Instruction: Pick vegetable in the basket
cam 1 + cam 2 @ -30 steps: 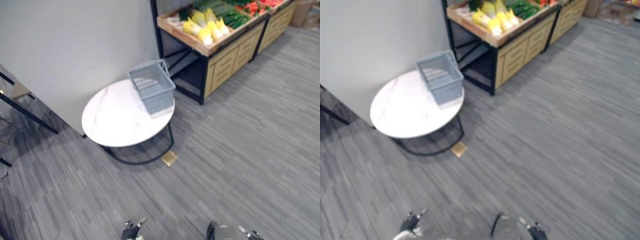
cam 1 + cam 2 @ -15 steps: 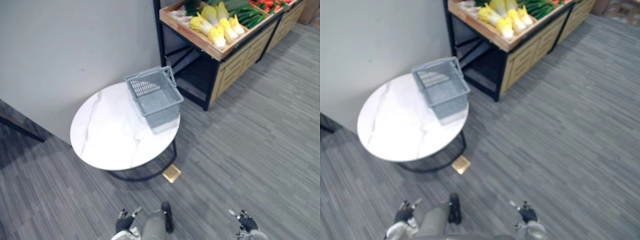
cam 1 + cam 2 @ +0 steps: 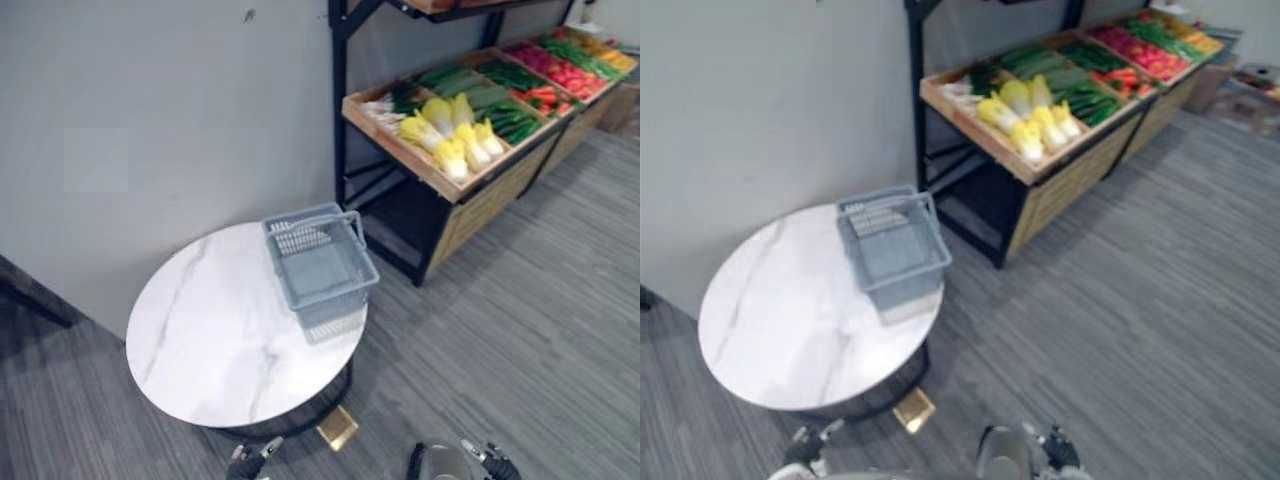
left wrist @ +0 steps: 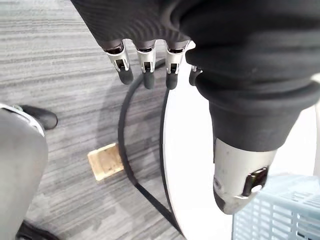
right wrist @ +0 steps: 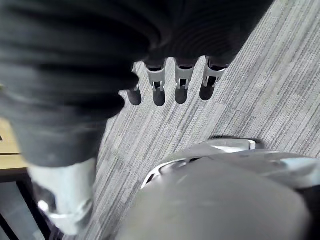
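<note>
- Vegetables (image 3: pixel 455 145) lie in the wooden tray of the stand (image 3: pixel 480 205), at about 1 o'clock in my head view. Neither hand has one.
- At the near end of the tray I see pale yellow cabbages (image 3: pixel 1025 115). Past them are green cucumbers (image 3: pixel 512 118), then red vegetables (image 3: pixel 545 95) farther toward 2 o'clock.
- Basket (image 3: pixel 335 300), grey plastic, sits empty on the round white table (image 3: pixel 210 340), at the tabletop's 2 o'clock edge.
- The table stands at 11 o'clock from me, close to the grey wall (image 3: pixel 150 120). The stand is just beside it, off its 2 o'clock side.
- Left hand (image 3: pixel 245 465) hangs low at 7 o'clock in my head view, with its fingers (image 4: pixel 145 75) straight and slack, grasping nothing. Past them I see the table's edge and its black frame (image 4: pixel 122 135).
- Right hand (image 3: pixel 492 466) hangs at 5 o'clock, its fingers (image 5: pixel 181 87) loose and empty above the grey carpet (image 3: pixel 540 330).
- A small brass-coloured floor plate lies on the carpet by the table's 5 o'clock edge.
</note>
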Robot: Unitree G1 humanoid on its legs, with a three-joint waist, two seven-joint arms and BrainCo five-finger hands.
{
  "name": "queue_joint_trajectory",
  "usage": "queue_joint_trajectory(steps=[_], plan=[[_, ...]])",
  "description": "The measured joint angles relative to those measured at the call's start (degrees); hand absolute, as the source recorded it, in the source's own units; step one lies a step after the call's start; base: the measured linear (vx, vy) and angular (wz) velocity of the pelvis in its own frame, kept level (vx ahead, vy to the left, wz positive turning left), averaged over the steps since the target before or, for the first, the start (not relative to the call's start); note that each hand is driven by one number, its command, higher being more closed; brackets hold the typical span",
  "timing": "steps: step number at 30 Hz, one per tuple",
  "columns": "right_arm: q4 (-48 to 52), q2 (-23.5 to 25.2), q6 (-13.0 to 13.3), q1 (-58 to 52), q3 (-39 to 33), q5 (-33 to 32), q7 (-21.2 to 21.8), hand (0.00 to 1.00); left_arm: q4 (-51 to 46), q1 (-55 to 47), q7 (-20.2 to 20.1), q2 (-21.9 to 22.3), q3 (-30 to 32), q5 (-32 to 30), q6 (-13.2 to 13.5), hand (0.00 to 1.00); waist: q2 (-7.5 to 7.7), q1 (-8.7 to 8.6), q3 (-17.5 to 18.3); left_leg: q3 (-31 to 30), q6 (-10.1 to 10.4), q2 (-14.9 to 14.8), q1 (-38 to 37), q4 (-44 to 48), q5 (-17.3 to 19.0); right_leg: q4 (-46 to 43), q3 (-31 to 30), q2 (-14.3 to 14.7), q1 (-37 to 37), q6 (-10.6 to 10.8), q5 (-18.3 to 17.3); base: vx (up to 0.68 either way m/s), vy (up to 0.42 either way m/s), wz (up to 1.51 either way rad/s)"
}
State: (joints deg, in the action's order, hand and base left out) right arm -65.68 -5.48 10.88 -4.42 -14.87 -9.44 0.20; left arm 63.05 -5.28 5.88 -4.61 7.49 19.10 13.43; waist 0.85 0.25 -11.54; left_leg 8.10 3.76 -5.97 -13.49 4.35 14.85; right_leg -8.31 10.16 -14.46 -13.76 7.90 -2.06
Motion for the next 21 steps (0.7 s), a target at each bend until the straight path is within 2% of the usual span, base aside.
queue_joint_trajectory(steps=[1, 2, 3, 4, 5, 6, 7, 8, 9, 10, 11, 12, 13, 14, 15, 16, 17, 18, 19, 21], plan=[[0.0, 0.3, -0.3, -0.5, -1.0, 0.0, 0.0, 0.0, 0.0, 0.0, 0.0, 0.3, 1.1, 0.0, 0.0, 0.0, 0.22, 0.13, 0.0, -1.6, 1.8, -0.9, -0.9, -0.1, 1.4, 3.4, -2.2, -0.4, 0.0, 0.9, 1.1, 0.4, -0.414, 0.57], [0.0, 0.1, -0.4, -0.6, -1.6, 0.0, 0.0, 0.0, 0.2, -0.1, 0.1, 0.7, 2.1, -0.1, 0.0, 0.0, 0.05, 0.07, 0.2, -2.6, 2.6, -1.9, -1.8, -0.2, 2.3, 1.7, -2.1, 0.0, 0.0, 2.0, 4.5, 0.41, -0.446, 0.64], [0.1, -0.2, -0.4, -1.3, -2.1, 0.0, -0.1, 0.0, 0.5, -0.7, 0.1, 2.0, 3.2, -0.1, -0.1, 0.0, -1.45, -0.06, 0.6, -3.2, 2.9, -4.0, -2.0, -0.3, 2.9, -2.5, -1.5, 1.5, -1.0, 2.5, 5.2, 0.33, -0.355, 0.58], [0.1, -0.8, -0.4, -1.6, -2.8, 0.0, -0.3, 0.0, 0.5, -0.7, -0.1, 3.3, 3.4, -0.1, 0.0, 0.0, -2.7, -0.07, 1.3, -4.5, 2.1, -5.0, -2.0, -0.1, 2.4, -6.5, -1.4, 2.2, -2.3, 1.9, 4.8, 0.42, -0.414, 0.68], [0.0, -1.3, -0.5, -1.1, -2.9, 0.0, -0.4, 0.0, 0.8, -0.7, -0.1, 4.7, 3.5, -0.1, 0.0, 0.0, -3.85, 0.18, 1.5, -5.6, 2.3, -5.9, -1.8, 1.0, 0.0, -10.4, -0.6, 2.6, -2.8, -0.3, 1.8, 0.51, -0.503, 0.61], [0.1, -1.8, -0.4, -0.7, -2.8, 0.0, -0.4, 0.0, 0.9, -0.8, 0.0, 5.0, 3.7, -0.1, 0.2, 0.0, -4.43, 0.12, 1.8, -7.5, 2.3, -6.6, -0.5, 3.6, -2.6, -11.4, 1.0, 2.9, -1.7, -1.2, -0.2, 0.51, -0.485, 0.5], [0.1, -2.0, -0.4, -0.6, -2.7, 0.0, -0.4, 0.0, 0.9, -0.9, 0.0, 5.0, 3.7, -0.1, 0.2, 0.0, -4.64, 0.08, 2.0, -8.3, 2.4, -7.0, 0.4, 5.6, -3.6, -11.2, 2.1, 3.0, -0.7, -1.6, -0.9, 0.48, -0.443, 0.68], [0.0, -2.5, -0.3, -0.7, -2.6, 0.0, -0.3, 0.0, 1.0, -0.7, 0.1, 4.8, 3.6, -0.1, 0.2, 0.0, -5.16, -0.12, 2.2, -10.4, 3.1, -7.8, 4.0, 12.3, -5.3, -9.8, 4.7, 3.1, 2.0, -2.1, -1.9, 0.36, -0.281, 0.84], [-0.3, -2.5, -0.3, -0.8, -2.5, 0.0, -0.3, 0.0, 0.9, -0.6, 0.0, 4.8, 3.6, 0.1, 0.2, 0.0, -4.85, -0.15, 2.0, -10.9, 6.3, -8.3, 7.6, 19.5, -9.4, -8.4, 6.9, 2.9, 5.3, -2.6, -2.6, 0.35, -0.259, 0.9], [-0.4, -2.5, -0.3, -1.0, -2.2, 0.0, -0.3, 0.0, 0.8, -0.5, 0.0, 4.8, 3.6, 0.5, 0.3, 0.0, -4.65, -0.12, 1.8, -10.9, 8.4, -8.5, 9.2, 22.6, -12.0, -7.6, 7.9, 2.8, 7.2, -2.9, -2.3, 0.39, -0.223, 0.98], [-0.4, -2.8, -0.2, -1.1, -0.8, -0.1, -0.5, 0.0, 0.5, -0.4, 0.1, 4.1, 3.0, 0.5, 0.4, 0.0, -3.87, 0.01, 1.6, -8.5, 11.1, -9.1, 13.4, 30.2, -17.0, -5.0, 10.5, 1.6, 11.8, -3.3, -2.3, 0.3, -0.147, 0.69], [-0.2, -3.0, -0.1, -0.8, -0.3, -0.1, -0.5, 0.0, 0.3, -0.4, 0.1, 4.0, 2.8, 0.5, 0.5, 0.0, -3.87, 0.04, 1.6, -6.5, 11.4, -9.5, 14.4, 31.5, -16.4, -4.3, 11.3, 1.2, 12.8, -3.3, -2.3, 0.28, -0.123, 0.6], [-0.1, -3.4, 0.0, -0.3, -0.3, -0.3, -0.6, 0.0, 0.2, -0.5, 0.1, 3.9, 2.3, 0.5, 0.7, 0.0, -3.86, 0.01, 1.6, -3.8, 11.2, -9.8, 15.4, 32.0, -15.3, -3.6, 11.9, 0.9, 13.7, -3.3, -2.3, 0.17, -0.054, 0.28], [0.6, -3.9, 0.3, 0.3, -0.5, -0.7, -0.7, 0.0, 0.1, -0.4, 0.1, 3.7, 1.6, 0.5, 1.0, 0.0, -3.8, -0.17, 1.6, 2.7, 10.0, -9.8, 16.9, 30.4, -12.9, -2.4, 12.8, 0.2, 14.9, -3.1, -2.2, 0.2, -0.016, 0.36], [1.7, -4.3, 0.7, 0.6, -0.5, -1.1, -1.0, 0.0, -0.3, -0.4, 0.1, 3.6, 1.3, 0.5, 1.1, 0.0, -3.82, -0.32, 1.6, 8.2, 7.4, -9.7, 17.6, 25.5, -12.9, -1.6, 13.9, -0.2, 16.0, -2.6, -1.9, 0.19, 0.023, 0.38], [2.2, -4.5, 0.9, 0.6, -0.5, -1.9, -1.1, 0.0, -0.3, -0.4, 0.2, 3.6, 1.3, 0.4, 1.1, 0.0, -3.9, -0.42, 1.6, 10.6, 5.7, -9.7, 17.7, 22.3, -13.8, -1.5, 14.4, -0.1, 16.4, -2.6, -1.9, 0.17, 0.076, 0.41], [2.9, -4.5, 1.0, 0.6, -0.4, -2.0, -1.2, 0.0, -0.3, -0.4, 0.5, 3.1, 1.2, 0.3, 1.1, 0.0, -3.22, -0.4, 1.9, 13.1, 4.3, -8.9, 16.3, 18.9, -13.8, -0.8, 14.6, -0.3, 17.0, -1.9, -1.5, 0.15, 0.082, 0.5], [4.4, -4.0, 1.1, 0.6, -0.3, -2.0, -1.2, 0.0, -0.3, -0.4, 0.7, 2.8, 0.8, 0.3, 1.1, 0.0, -2.91, -0.7, 2.4, 13.1, 4.3, -7.5, 15.5, 15.5, -13.8, 0.6, 14.5, -0.3, 17.2, -1.4, -1.1, 0.17, 0.11, 0.6], [5.7, -3.4, 1.2, 0.6, 0.2, -2.0, -1.4, 0.0, -0.4, -0.3, 0.8, 2.1, 0.6, 0.0, 1.2, 0.0, -1.84, -1.11, 2.4, 12.6, 4.2, -6.3, 14.7, 11.3, -13.7, 2.4, 14.7, -0.1, 17.0, -1.1, -1.0, 0.13, 0.089, 0.49], [7.3, -3.2, 1.5, 1.4, 2.0, -1.7, -1.4, 0.0, -0.3, -0.1, 1.6, 1.6, 0.8, 0.0, 1.1, 0.0, -1.26, -1.21, 1.9, 11.3, 4.2, -5.5, 14.0, 6.9, -13.7, 3.5, 15.4, 0.3, 16.9, -0.6, -0.6, 0.09, 0.086, 0.35]])
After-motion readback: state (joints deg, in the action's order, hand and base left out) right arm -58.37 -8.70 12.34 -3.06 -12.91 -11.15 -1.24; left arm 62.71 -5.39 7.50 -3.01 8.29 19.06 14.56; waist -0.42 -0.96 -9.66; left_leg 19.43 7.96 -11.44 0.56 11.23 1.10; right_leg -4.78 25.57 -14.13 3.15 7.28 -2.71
